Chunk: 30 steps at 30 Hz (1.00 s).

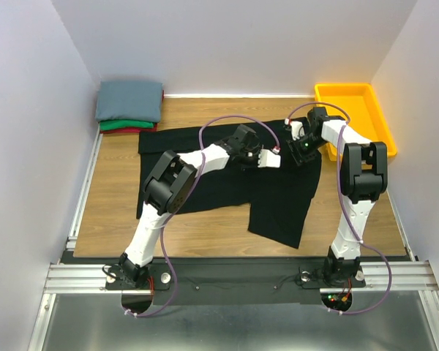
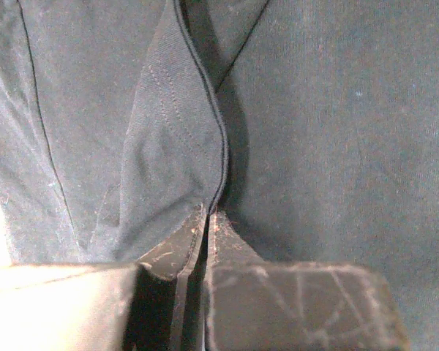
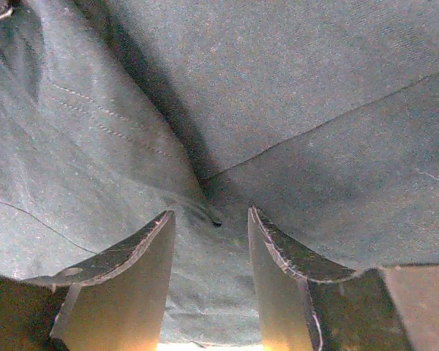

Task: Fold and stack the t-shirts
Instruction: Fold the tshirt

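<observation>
Black t-shirt (image 1: 227, 190) lies spread mid-table, long axis left to right, with one flap running nearward at its right end. Neck direction unclear.
Left gripper (image 2: 207, 216): pinching a raised hem fold at the shirt's far middle.
Right gripper (image 3: 211, 216): spread, tips on cloth just right of that.
Grey-blue tee (image 1: 129, 100) tops green tee (image 1: 124, 125) and red tee (image 1: 128, 130), off the shirt's far left corner.
Yellow bin (image 1: 351, 110) sits off its far right corner, plain floor showing.

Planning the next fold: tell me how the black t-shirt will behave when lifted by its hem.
Probably floppy: the black t-shirt lies creased, and its hem buckles where the left gripper pinches it. Likely light: the knit looks thin. Unheld parts would probably sag and drag.
</observation>
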{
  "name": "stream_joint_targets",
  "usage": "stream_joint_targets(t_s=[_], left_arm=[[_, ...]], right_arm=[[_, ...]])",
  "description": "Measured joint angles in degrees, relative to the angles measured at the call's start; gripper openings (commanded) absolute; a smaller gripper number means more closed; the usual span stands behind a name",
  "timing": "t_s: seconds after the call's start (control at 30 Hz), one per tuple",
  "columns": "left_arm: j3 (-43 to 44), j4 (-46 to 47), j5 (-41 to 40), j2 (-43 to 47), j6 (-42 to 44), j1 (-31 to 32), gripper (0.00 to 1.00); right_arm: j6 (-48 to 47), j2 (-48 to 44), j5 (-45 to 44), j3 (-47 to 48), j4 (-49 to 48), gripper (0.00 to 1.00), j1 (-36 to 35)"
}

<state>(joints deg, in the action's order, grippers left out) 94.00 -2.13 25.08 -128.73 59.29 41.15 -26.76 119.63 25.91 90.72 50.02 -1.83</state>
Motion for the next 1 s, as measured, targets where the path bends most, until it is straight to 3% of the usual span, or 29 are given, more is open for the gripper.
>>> stream_joint_targets(t_s=[0.23,0.37,0.4,0.53,1.0], left_arm=[[1.57,-1.55,1.90,0.00,-1.09,-1.07,0.00],[2.78,-2.19,2.82,0.00,-1.44,-1.88,0.00],[2.91,-2.29,2.97,0.00,-1.49,-1.97,0.00],[3.54,-3.32,3.48,0.00,-1.53,-2.67,0.00],[4.55,-4.94,7.34,0.09,-0.63,-3.93,0.00]], right_arm=[[-0.02,0.00,0.87,0.00,0.15,0.50,0.00],[-1.11,0.00,3.41,0.00,0.61,0.34,-0.02],[-1.60,0.00,4.02,0.00,0.76,0.23,-0.02],[-2.84,-0.02,5.79,0.00,1.38,0.01,-0.02],[-12.85,-6.58,0.72,6.47,4.00,0.04,-0.96]])
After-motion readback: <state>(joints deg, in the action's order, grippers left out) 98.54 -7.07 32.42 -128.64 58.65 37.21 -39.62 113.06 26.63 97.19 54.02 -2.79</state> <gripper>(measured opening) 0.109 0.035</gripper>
